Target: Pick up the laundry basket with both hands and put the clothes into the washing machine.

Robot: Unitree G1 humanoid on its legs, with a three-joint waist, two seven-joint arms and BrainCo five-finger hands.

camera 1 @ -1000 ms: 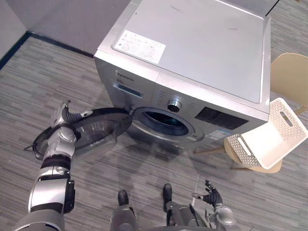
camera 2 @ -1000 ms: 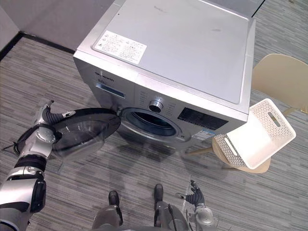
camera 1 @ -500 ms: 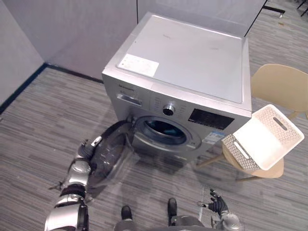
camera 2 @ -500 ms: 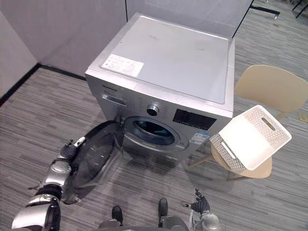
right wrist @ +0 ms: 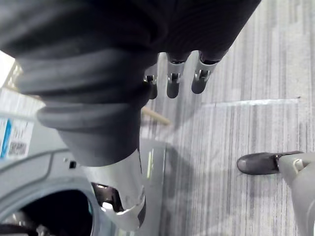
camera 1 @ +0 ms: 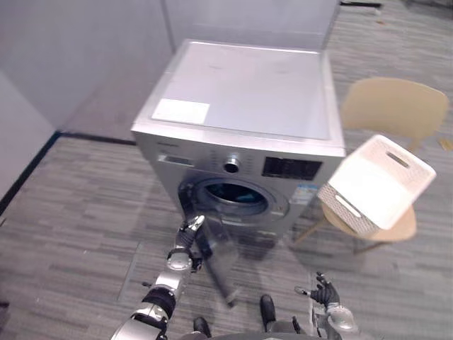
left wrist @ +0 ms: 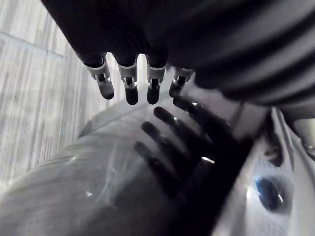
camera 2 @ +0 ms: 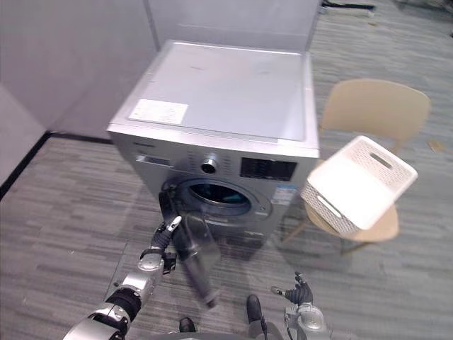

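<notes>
- left eye view, far left: grey striped floor [camera 1: 71, 212], nothing lying on it.
- left hand [camera 1: 185, 241]: low in front of the machine, fingers [left wrist: 129, 88] straight and side by side, tips at or just off the glass of the door; whether they touch cannot be told. holds nothing.
- door [camera 1: 219, 265]: round, glass-fronted, swung out from the front panel toward the robot and seen nearly edge-on.
- washing machine [camera 1: 241, 92]: silver front-loader, flat top bare but for a white label at its front left corner.
- drum opening [camera 1: 232, 193]: uncovered, dark inside with a bluish glint; contents cannot be told.
- right hand [camera 1: 325, 292]: low at the robot's right side, well apart from machine and basket, fingers [right wrist: 170, 83] loosely spread, holding nothing.
- laundry basket [camera 1: 379, 180]: white perforated plastic, resting tilted on the chair just right of the machine, untouched by either hand. contents cannot be told from here.
  - handling, as a judgement: stiff and light, with holes in its walls, likely to tip or slide off the seat if nudged on one side.
  - hold: the slot handles in its two opposite short walls, one hand to each, lifted level.
- chair [camera 1: 393, 106]: tan, curved back, seat under the basket.
</notes>
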